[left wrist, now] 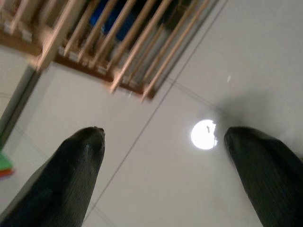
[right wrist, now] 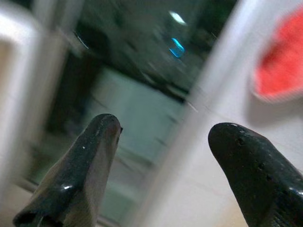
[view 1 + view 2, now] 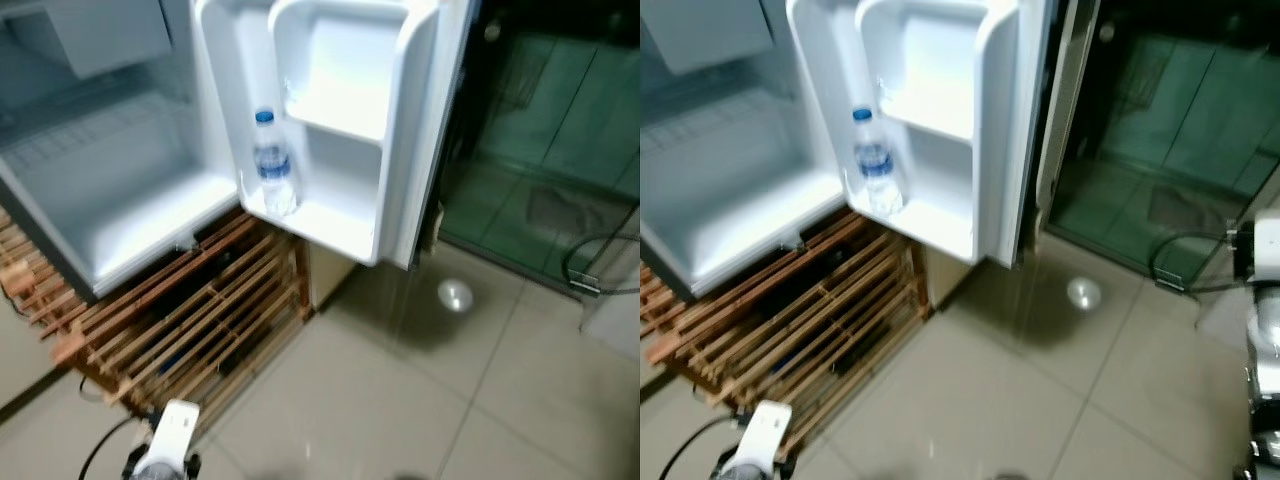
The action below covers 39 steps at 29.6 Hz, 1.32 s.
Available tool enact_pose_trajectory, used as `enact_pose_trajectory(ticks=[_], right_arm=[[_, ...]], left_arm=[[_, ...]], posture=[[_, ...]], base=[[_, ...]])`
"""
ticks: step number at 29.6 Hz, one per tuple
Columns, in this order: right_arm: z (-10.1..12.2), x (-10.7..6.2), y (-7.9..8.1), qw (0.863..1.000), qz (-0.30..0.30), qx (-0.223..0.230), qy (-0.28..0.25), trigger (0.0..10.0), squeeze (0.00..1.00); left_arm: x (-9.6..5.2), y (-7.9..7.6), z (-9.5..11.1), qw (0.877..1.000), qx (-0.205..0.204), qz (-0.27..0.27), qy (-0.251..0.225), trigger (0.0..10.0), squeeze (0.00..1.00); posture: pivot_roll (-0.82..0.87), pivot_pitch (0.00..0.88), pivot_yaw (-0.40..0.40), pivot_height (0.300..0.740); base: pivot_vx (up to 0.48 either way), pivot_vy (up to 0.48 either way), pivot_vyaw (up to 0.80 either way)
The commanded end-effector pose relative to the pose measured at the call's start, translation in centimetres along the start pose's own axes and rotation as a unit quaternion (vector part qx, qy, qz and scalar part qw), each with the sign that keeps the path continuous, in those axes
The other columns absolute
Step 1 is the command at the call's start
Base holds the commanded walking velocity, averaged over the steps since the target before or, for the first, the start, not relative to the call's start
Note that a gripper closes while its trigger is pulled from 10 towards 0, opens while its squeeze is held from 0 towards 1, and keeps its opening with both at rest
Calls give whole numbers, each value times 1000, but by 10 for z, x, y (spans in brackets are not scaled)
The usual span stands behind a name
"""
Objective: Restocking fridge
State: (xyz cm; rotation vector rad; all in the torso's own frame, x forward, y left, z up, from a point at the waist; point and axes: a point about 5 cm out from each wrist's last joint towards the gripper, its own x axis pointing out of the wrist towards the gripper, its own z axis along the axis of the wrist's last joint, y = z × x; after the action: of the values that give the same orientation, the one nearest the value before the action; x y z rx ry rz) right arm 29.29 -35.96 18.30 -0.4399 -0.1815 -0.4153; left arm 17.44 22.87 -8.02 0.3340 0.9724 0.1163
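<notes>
A small white fridge stands open on a wooden slat rack. Its door swings out to the right, and one clear water bottle with a blue cap stands upright in the lower door shelf. The fridge's inner compartment looks bare. My left arm hangs low at the bottom left. In the left wrist view my left gripper is open over the tiled floor, with nothing between its fingers. My right arm hangs at the right edge. My right gripper is open and holds nothing.
Pale floor tiles stretch in front of the fridge. A dark glass-fronted cabinet stands right of the door, with a black cable of my right arm in front of it. A blurred red shape appears in the right wrist view.
</notes>
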Motion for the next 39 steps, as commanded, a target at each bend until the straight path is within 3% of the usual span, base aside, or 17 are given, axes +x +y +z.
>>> enact_pose_trajectory(ticks=[1, 2, 4, 8, 9, 12, 14, 15, 16, 20, 21, 25, 26, 29, 34, 39], right_arm=[[16, 4, 2, 999, 11, 20, -38, 10000, 0], [38, 1, 20, 993, 49, 54, -88, 10000, 0], [52, -6, 40, 987, 84, 71, -120, 10000, 0], [58, -14, 56, 982, 105, 98, -126, 10000, 0], [60, -22, 71, 977, 128, 119, -124, 10000, 0], [57, -30, 79, 975, 130, 144, -113, 10000, 0], [57, -39, 83, 973, 125, 167, -102, 10000, 0], [57, -39, 83, 973, 125, 167, -102, 10000, 0], [58, -51, 90, 971, 134, 175, -95, 10000, 0], [58, -76, 106, 965, 160, 196, -71, 10000, 0], [58, -76, 106, 965, 160, 196, -71, 10000, 0], [52, -100, 118, 960, 183, 209, -42, 10000, 0], [52, -101, 119, 960, 183, 210, -37, 10000, 0], [53, -101, 122, 959, 187, 210, -34, 10000, 0], [55, -100, 121, 961, 187, 202, -34, 10000, 0], [55, -102, 123, 961, 191, 197, -33, 10000, 0]], left_arm=[[1, 2, 11, 1000, -10, 12, -22, 10000, 0], [2, -2, 25, 998, -10, 5, -56, 10000, 0], [2, -11, 37, 996, 0, -11, -86, 10000, 0], [1, -15, 48, 993, 2, -12, -114, 10000, 0], [0, -18, 61, 990, -9, -13, -140, 10000, 0], [-3, -15, 84, 979, -40, -7, -198, 10000, 0], [-11, 14, 101, 955, -73, 2, -289, 10000, 0], [-11, 14, 101, 955, -73, 2, -289, 10000, 0], [-21, 29, 115, 933, -97, 9, -347, 10000, 0], [-43, 33, 139, 891, -168, 3, -421, 10000, 0], [-43, 33, 139, 891, -168, 3, -421, 10000, 0], [-95, 27, 165, 842, -208, -27, -497, 10000, 0], [-100, 26, 168, 835, -212, -36, -507, 10000, 0], [-108, 21, 174, 827, -206, -57, -520, 10000, 0], [-120, 16, 184, 827, -200, -76, -520, 10000, 0], [-120, 15, 196, 829, -204, -78, -515, 10000, 0]], posture=[[-179, 0, 31, 740], [-179, 0, 31, 740], [-178, 0, 34, 740], [-180, 0, 39, 740], [-180, 0, 39, 740], [-173, 0, 35, 740], [-168, 0, 32, 740], [-168, 0, 32, 740], [-162, 0, 26, 740], [-145, 0, 17, 740], [-145, 0, 17, 740], [-127, 0, 9, 740], [-121, 0, 7, 740], [-117, 0, 6, 740], [-130, 0, 8, 740], [-136, 0, 9, 740]], base=[[0, 0, 0], [0, 0, 0], [0, 0, 0], [0, 0, 0], [0, 0, 0], [0, 0, 0], [0, 0, 0], [0, 0, 0], [0, 0, 0], [0, 0, 0], [0, 0, 0], [0, 0, 0], [0, -307, 0], [0, -422, 0], [0, -384, 592], [0, 0, 733]])
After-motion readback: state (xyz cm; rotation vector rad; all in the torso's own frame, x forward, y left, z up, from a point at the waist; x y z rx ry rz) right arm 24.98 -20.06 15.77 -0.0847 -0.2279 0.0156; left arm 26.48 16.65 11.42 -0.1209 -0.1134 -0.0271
